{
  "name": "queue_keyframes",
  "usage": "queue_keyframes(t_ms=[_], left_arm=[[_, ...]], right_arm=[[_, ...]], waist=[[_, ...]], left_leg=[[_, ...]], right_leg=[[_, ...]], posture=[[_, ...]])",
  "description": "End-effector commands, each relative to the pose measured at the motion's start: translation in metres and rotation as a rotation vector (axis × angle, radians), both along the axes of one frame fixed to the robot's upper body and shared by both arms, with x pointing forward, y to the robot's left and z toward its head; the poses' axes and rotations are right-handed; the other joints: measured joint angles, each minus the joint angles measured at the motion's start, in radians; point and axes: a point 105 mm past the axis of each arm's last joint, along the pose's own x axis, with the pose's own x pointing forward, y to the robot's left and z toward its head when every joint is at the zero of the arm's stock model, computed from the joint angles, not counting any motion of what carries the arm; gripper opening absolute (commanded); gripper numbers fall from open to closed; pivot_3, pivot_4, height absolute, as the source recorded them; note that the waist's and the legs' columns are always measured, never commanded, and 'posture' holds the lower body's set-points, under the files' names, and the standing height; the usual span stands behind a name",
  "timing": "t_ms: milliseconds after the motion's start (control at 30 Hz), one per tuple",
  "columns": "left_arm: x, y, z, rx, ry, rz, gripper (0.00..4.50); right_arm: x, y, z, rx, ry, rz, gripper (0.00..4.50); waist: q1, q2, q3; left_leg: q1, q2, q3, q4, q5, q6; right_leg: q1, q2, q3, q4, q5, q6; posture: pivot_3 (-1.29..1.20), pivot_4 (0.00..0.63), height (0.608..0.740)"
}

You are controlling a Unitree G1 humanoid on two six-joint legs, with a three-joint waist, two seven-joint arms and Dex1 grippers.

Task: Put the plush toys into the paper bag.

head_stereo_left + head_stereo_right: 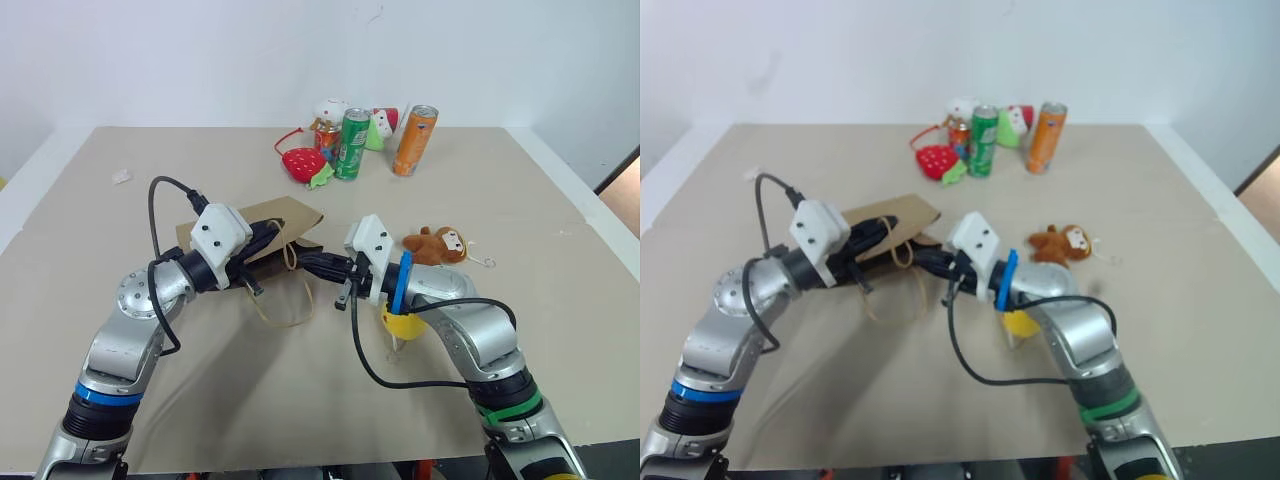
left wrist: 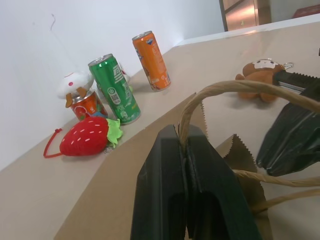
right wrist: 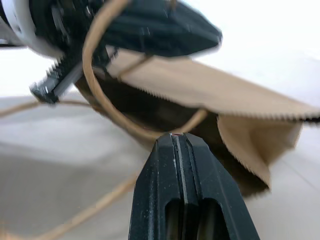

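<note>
The right gripper (image 3: 181, 137) is rising from the lower edge with its jaws pressed flat together, nothing visibly caught between them. Its tip is sitting just at the dark mouth of the paper bag (image 3: 225, 95), which is lying on its side on the pale desk (image 3: 60, 170), its serrated upper edge running across and one corner flap folding downward. A tan cord handle (image 3: 100, 95) is looping from above down past the bag's opening and curving close to the gripper's tip; whether it is touching is unclear. Another cord is trailing across the desk. The left gripper (image 3: 165, 25) is reaching in over the bag, blurred, beside the loop's upper end.
</note>
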Motion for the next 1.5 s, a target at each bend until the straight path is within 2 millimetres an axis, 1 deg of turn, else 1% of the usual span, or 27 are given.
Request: queue_keyframes(t_ms=[33, 233, 400, 533, 667, 800, 867, 1000, 1233, 1500], left_arm=[[-0.007, -0.002, 0.016, -0.013, -0.059, -0.011, 0.0], [-0.007, -0.001, 0.022, -0.038, -0.068, 0.011, 0.0], [-0.004, 0.003, 0.023, -0.045, -0.069, 0.037, 0.0], [-0.006, 0.006, 0.019, -0.011, -0.072, 0.039, 0.0], [-0.008, 0.009, 0.017, -0.012, -0.065, 0.045, 0.0], [-0.005, 0.011, 0.018, -0.024, -0.059, 0.055, 0.0], [-0.003, 0.011, 0.019, -0.035, -0.058, 0.057, 0.0], [0.0, 0.01, 0.025, -0.06, -0.06, 0.057, 0.0], [0.0, 0.006, 0.031, -0.081, -0.065, 0.054, 0.0], [-0.002, 0.004, 0.031, -0.1, -0.06, 0.056, 0.0]], right_arm=[[0.0, 0.007, 0.009, 0.019, -0.037, 0.019, 0.04], [0.0, 0.021, 0.003, 0.002, -0.039, 0.053, 0.04], [0.001, 0.024, 0.0, 0.004, -0.037, 0.054, 0.04], [0.006, 0.014, 0.006, 0.002, -0.056, 0.03, 0.04], [0.009, -0.001, 0.02, -0.004, -0.087, 0.005, 0.04], [0.009, -0.007, 0.021, -0.019, -0.094, -0.005, 0.04], [0.008, -0.007, 0.018, -0.023, -0.085, -0.004, 0.04], [0.006, 0.002, 0.007, -0.025, -0.061, 0.012, 0.04], [0.006, 0.017, 0.0, -0.018, -0.046, 0.037, 0.04], [0.017, 0.035, -0.003, -0.014, -0.048, 0.049, 0.04]], waist=[[0.0, 0.0, 0.0], [0.0, 0.0, 0.0], [0.0, 0.0, 0.0], [0.0, 0.0, 0.0], [0.0, 0.0, 0.0], [-0.001, 0.0, 0.0], [-0.001, 0.0, 0.0], [0.0, 0.0, 0.0], [0.0, 0.0, 0.0], [-0.001, 0.0, 0.0]], left_leg=[[0.0, 0.0, 0.0, 0.0, 0.0, 0.0], [0.0, 0.0, 0.0, 0.0, 0.0, 0.0], [0.0, 0.0, 0.0, 0.0, 0.0, 0.0], [0.0, 0.0, 0.0, 0.0, 0.0, 0.0], [0.0, 0.0, 0.0, 0.0, 0.0, 0.0], [0.0, -0.001, 0.0, 0.0, 0.0, 0.0], [0.0, 0.001, 0.0, 0.0, 0.0, 0.0], [0.0, 0.001, 0.0, 0.0, 0.0, 0.0], [0.0, 0.001, 0.0, 0.0, 0.0, 0.0], [0.0, 0.001, 0.0, 0.0, 0.0, 0.0]], right_leg=[[0.0, 0.0, 0.0, 0.0, 0.0, 0.0], [0.0, 0.0, 0.0, 0.0, 0.0, 0.0], [0.0, 0.0, 0.0, 0.0, 0.0, 0.0], [0.0, 0.0, 0.0, 0.0, 0.0, 0.0], [0.0, 0.0, 0.0, 0.0, 0.0, 0.0], [0.0, -0.001, 0.0, 0.0, 0.0, 0.0], [0.0, 0.0, 0.0, 0.0, 0.0, -0.001], [0.0, 0.001, 0.0, 0.0, 0.0, -0.001], [0.0, 0.001, 0.0, 0.0, 0.0, -0.001], [0.0, 0.001, 0.0, 0.0, 0.0, -0.001]], posture=[[0.0, 0.15, 0.74], [0.0, 0.15, 0.74], [0.0, 0.15, 0.74], [0.0, 0.15, 0.74], [0.0, 0.15, 0.74], [0.0, 0.15, 0.74], [0.0, 0.15, 0.74], [0.0, 0.15, 0.74], [0.0, 0.15, 0.74], [0.0, 0.15, 0.74]])
